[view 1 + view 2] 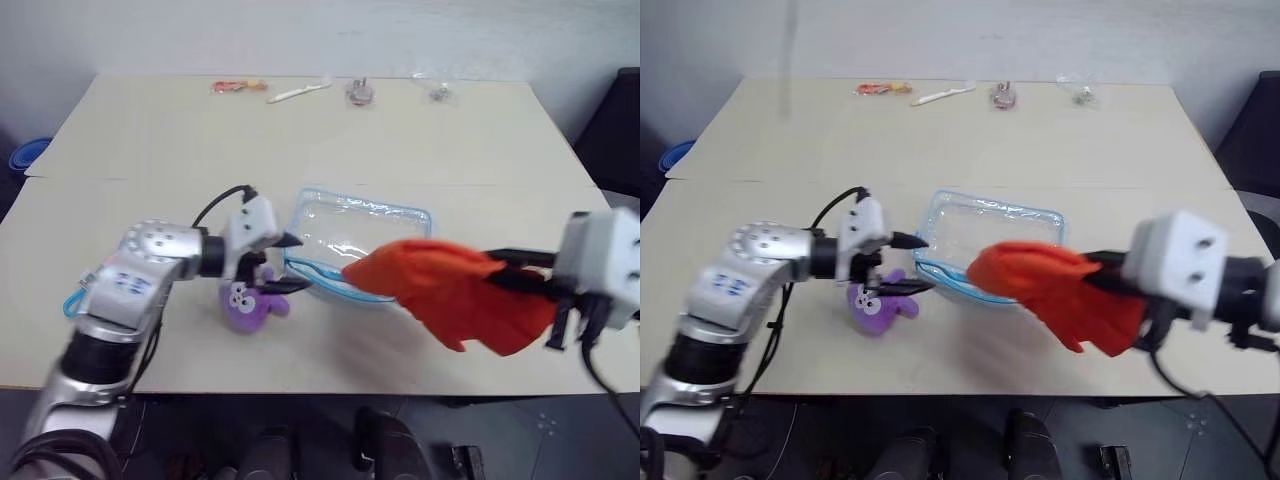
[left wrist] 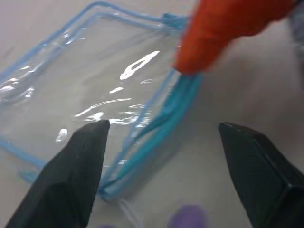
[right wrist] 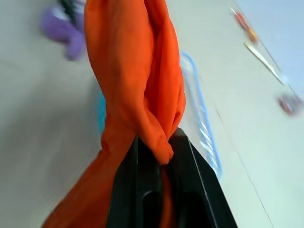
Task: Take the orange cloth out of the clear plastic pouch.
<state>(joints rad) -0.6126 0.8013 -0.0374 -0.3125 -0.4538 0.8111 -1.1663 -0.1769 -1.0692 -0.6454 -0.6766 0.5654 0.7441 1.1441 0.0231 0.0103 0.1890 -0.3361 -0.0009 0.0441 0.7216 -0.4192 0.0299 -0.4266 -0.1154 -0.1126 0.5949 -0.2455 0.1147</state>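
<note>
Left eye view, entry as dictated:

A: Right pincer point(image 1: 512, 270) is clamped on the orange cloth point(image 1: 455, 292). Fingers pinched together, fabric bunched between them. Right wrist view confirms: the cloth point(image 3: 135, 85) rises out from between the two black fingers point(image 3: 204, 190) and drapes down along one side of them.

B: Cloth relative to the clear plastic pouch point(image 1: 360, 238)?

A: Out of it. It hangs in the air from the right pincer, above the counter point(image 1: 300, 140). Its far tip, the end away from the right pincer, overlaps the pouch's near edge in the picture; whether it touches there, cannot tell.

B: Left pincer point(image 1: 290, 263)?

A: Open, holding nothing. Left wrist view shows both fingers point(image 2: 78, 175) spread wide, with the blue-trimmed edge of the pouch point(image 2: 95, 80) lying just ahead of them, between the two tips. No contact that I can make out.

B: Pouch state?

A: Lying flat on the counter, between the two pincers, just beyond the left one's fingertips. Blue zipper edge nearest the left pincer looks parted and slightly buckled.

B: Anything else nearby?

A: Purple plush toy point(image 1: 252, 305) on the counter directly beneath the left pincer, close to the pouch's corner. Small items point(image 1: 300, 90) in a row along the counter's far edge, well away from both pincers; too small to identify.
</note>
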